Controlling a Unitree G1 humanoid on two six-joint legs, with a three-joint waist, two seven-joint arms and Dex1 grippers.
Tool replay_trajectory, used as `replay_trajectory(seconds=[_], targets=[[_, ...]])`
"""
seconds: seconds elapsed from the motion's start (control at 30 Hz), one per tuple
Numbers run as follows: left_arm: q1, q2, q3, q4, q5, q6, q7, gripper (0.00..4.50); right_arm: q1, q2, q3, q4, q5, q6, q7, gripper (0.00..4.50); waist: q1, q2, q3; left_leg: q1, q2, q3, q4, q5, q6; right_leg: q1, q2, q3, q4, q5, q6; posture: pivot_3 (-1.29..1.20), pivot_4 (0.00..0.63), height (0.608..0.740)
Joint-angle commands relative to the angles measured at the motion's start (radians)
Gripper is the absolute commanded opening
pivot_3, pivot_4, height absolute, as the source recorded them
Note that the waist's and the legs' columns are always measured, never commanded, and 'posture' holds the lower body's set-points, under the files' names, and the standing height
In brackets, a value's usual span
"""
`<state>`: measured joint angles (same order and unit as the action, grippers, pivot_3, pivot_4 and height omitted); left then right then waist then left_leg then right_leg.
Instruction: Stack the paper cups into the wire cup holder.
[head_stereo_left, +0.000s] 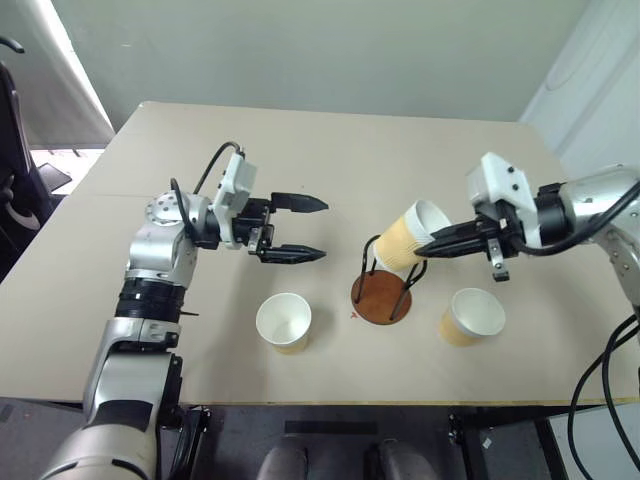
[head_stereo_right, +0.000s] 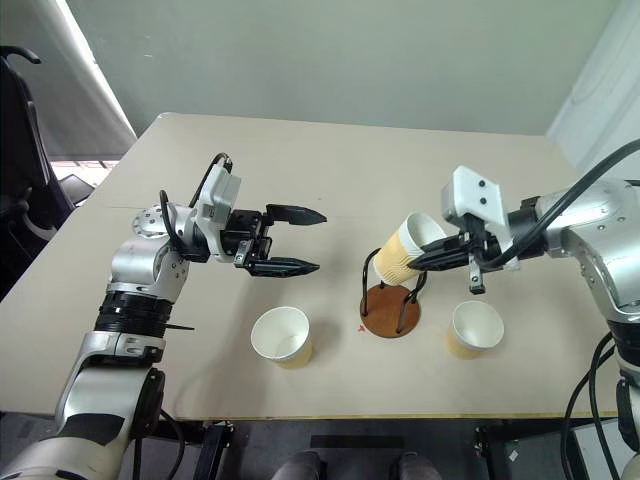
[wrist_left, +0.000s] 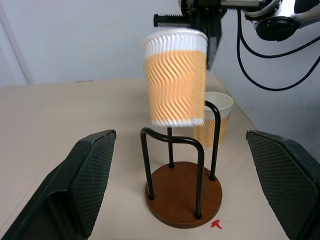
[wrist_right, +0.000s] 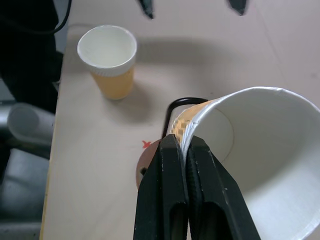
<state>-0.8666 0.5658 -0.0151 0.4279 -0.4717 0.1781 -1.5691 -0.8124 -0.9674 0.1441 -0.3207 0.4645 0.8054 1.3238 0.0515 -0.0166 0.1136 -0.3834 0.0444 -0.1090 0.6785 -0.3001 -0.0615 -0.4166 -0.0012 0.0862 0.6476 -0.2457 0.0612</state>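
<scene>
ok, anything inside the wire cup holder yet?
No cup is seated in the wire cup holder; its brown base shows bare between the loops. The right gripper holds one paper cup tilted above it. The held cup hides part of the far loop.

Orange-tan paper cups with wavy embossed ribbing, white rims and insides. Reddish-brown disc base under black loops of the wire cup holder. Beige table; small red mark beside the base.

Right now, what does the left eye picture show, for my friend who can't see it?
The right gripper pinches a tilted paper cup by its rim above the wire cup holder. Two more cups stand on the table, and the left gripper is open.
</scene>
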Motion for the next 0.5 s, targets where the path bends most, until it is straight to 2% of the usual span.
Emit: replay_trajectory(seconds=[0.03, 0.07, 0.13, 0.37, 0.5], targets=[[-0.016, 0.003, 0.005, -0.022, -0.005, -0.01, -0.027, 4.5, -0.005, -0.019, -0.005, -0.019, 0.004, -0.018, 0.012, 0.4, 0.0, 0.0, 0.0, 0.0, 0.0, 0.0, 0.0, 0.0, 0.0, 0.0, 0.0, 0.0, 0.0, 0.0, 0.0, 0.0, 0.15, 0.74], [-0.015, 0.003, 0.005, -0.023, -0.005, -0.01, -0.027, 4.5, -0.006, -0.018, -0.005, -0.019, 0.006, -0.02, 0.013, 0.58, 0.0, 0.0, 0.0, 0.0, 0.0, 0.0, 0.0, 0.0, 0.0, 0.0, 0.0, 0.0, 0.0, 0.0, 0.0, 0.0, 0.15, 0.74], [-0.012, 0.005, 0.006, -0.027, -0.005, -0.009, -0.026, 4.5, -0.009, -0.013, -0.006, -0.019, 0.009, -0.022, 0.011, 1.24, 0.0, 0.0, 0.0, 0.0, 0.0, 0.0, 0.0, 0.0, 0.0, 0.0, 0.0, 0.0, 0.0, 0.0, 0.0, 0.0, 0.15, 0.74], [-0.004, 0.004, 0.007, -0.032, -0.005, -0.008, -0.021, 4.5, -0.036, 0.032, -0.045, -0.002, 0.045, 0.007, -0.033, 3.72, 0.0, 0.0, 0.0, 0.0, 0.0, 0.0, 0.0, 0.0, 0.0, 0.0, 0.0, 0.0, 0.0, 0.0, 0.0, 0.0, 0.15, 0.74], [-0.004, 0.006, 0.003, -0.033, -0.002, 0.008, -0.012, 4.5, -0.055, 0.023, -0.105, 0.008, 0.117, 0.085, -0.046, 3.72, 0.001, 0.0, 0.0, 0.0, 0.0, 0.0, 0.0, 0.0, 0.0, 0.0, 0.0, 0.0, 0.0, 0.0, 0.0, 0.0, 0.15, 0.74]])
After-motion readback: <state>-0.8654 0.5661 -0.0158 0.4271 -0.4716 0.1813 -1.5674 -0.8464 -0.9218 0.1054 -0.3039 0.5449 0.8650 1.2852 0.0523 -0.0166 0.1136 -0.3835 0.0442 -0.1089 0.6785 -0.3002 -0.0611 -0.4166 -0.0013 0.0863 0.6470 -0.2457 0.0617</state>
